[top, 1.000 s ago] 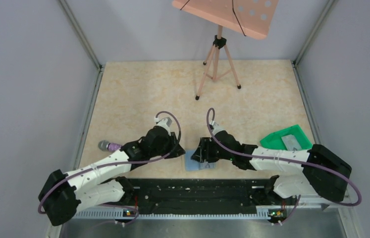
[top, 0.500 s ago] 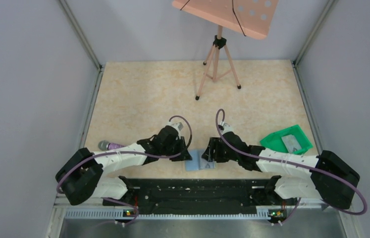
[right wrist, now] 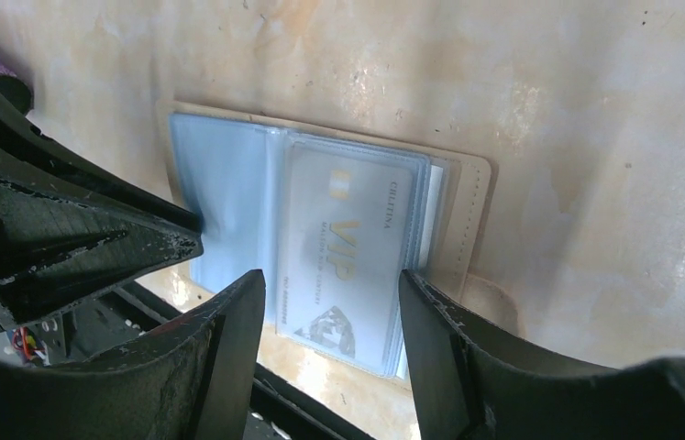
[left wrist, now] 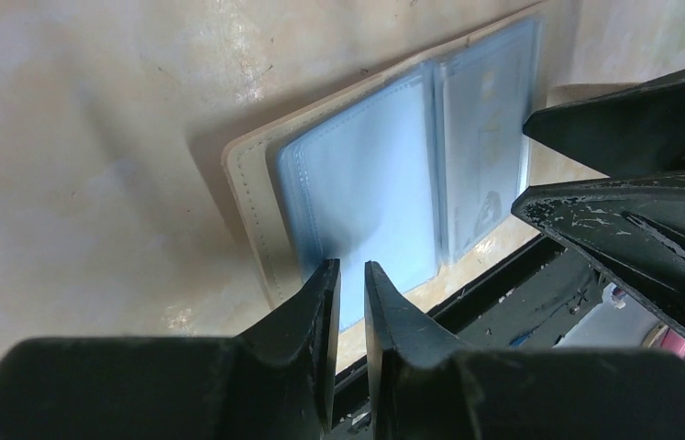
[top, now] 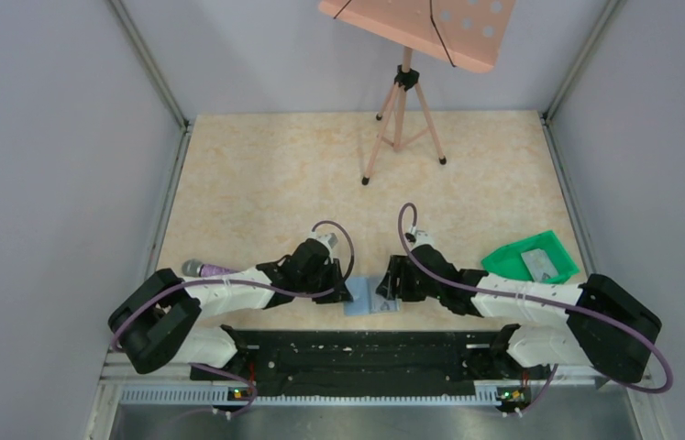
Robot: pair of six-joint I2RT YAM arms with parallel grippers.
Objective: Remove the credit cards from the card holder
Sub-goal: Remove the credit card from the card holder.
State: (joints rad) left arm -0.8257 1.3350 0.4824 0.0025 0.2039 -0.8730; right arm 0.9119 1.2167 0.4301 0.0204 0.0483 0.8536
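1. Card holder (top: 368,305), opened flat with its blue panels up, lies on the desk (top: 256,183) at the middle of the near edge. There both arms can reach it at once.
2. Far edge: a music stand (top: 403,92) on a tripod stands well apart from the work and plays no part in it.
3. Right edge, toward the near right corner: a green tray (top: 502,263) sits beside the right arm. The pale grey rectangle (top: 540,264) inside it is probably a card already taken out, so the tray looks like the drop-off.
4. Left edge: a purple microphone (top: 201,269) lies just beyond the left arm, unused.
5. Holding side: the left gripper (left wrist: 349,275) reaches in from the left. Its fingers are almost together, with only a narrow slit between them and nothing in it. The tips sit at the outer edge of the left panel, apparently pinning the card holder so that it neither slides nor folds; actual contact cannot be confirmed.
6. Working side: the right gripper (right wrist: 329,289) reaches in from the right, spread wide and empty. One finger stands on each side of the right panel's pocket, which looks like a stance taken before grasping.
7. Target: a credit card (right wrist: 348,238) printed "VIP" sits in the clear pocket of the right panel. Edges along its right side suggest more cards beneath it. The card is thin and lies flush in the pocket, so it will likely need sliding outward before it can be pinched.
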